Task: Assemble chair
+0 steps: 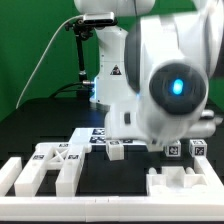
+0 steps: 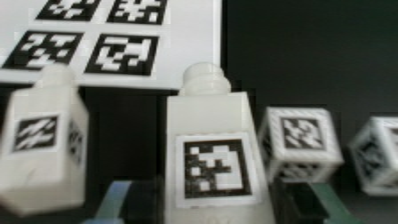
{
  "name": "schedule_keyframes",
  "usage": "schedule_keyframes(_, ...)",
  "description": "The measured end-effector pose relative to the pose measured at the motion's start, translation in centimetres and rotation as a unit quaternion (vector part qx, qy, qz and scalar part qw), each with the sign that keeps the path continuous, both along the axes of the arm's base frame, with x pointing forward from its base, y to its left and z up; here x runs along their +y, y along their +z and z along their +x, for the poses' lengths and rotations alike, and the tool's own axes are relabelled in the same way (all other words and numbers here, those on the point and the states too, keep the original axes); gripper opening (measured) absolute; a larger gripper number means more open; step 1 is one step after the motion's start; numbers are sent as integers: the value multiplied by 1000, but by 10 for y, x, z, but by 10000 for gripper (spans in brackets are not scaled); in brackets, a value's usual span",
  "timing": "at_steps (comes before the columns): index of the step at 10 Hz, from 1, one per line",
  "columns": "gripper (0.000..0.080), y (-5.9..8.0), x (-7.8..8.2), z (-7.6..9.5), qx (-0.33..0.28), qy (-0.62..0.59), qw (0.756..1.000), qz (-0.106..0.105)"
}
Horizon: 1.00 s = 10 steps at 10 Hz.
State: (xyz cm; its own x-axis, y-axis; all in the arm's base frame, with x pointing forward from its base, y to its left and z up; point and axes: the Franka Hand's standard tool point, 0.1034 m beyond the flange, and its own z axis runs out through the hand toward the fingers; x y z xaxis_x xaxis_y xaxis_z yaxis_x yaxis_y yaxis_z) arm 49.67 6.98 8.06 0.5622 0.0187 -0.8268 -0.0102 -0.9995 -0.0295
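The chair lies in loose white tagged parts on the black table. In the wrist view an upright bar [image 2: 217, 140] with a rounded peg end stands between my gripper [image 2: 221, 205] fingers [image 2: 128, 205], which are closed on it, so the gripper is holding it. A second bar [image 2: 45, 140] stands beside it, with a cube [image 2: 299, 135] and another part [image 2: 377, 150] on the other side. In the exterior view small tagged parts [image 1: 115, 150] show below the arm, whose body hides the fingers.
The marker board [image 2: 98, 35] lies just beyond the bars. A big white part with X cut-outs [image 1: 55, 162] lies at the exterior view's left, and a blocky white part [image 1: 185, 182] at its right. The arm's wrist [image 1: 170, 85] fills the foreground.
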Motion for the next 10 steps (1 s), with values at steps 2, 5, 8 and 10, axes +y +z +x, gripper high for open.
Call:
schedule_keyframes(2,284,-8,9,9,-70,1,997,-9)
schedule_keyframes(5,284,-3,11,20,-216,-8,976,-4)
schedule_keyframes(8,284,64,25,94,-356,10,934,26)
schedule_keyframes(10,284,64,26,88,-458,6,889,28)
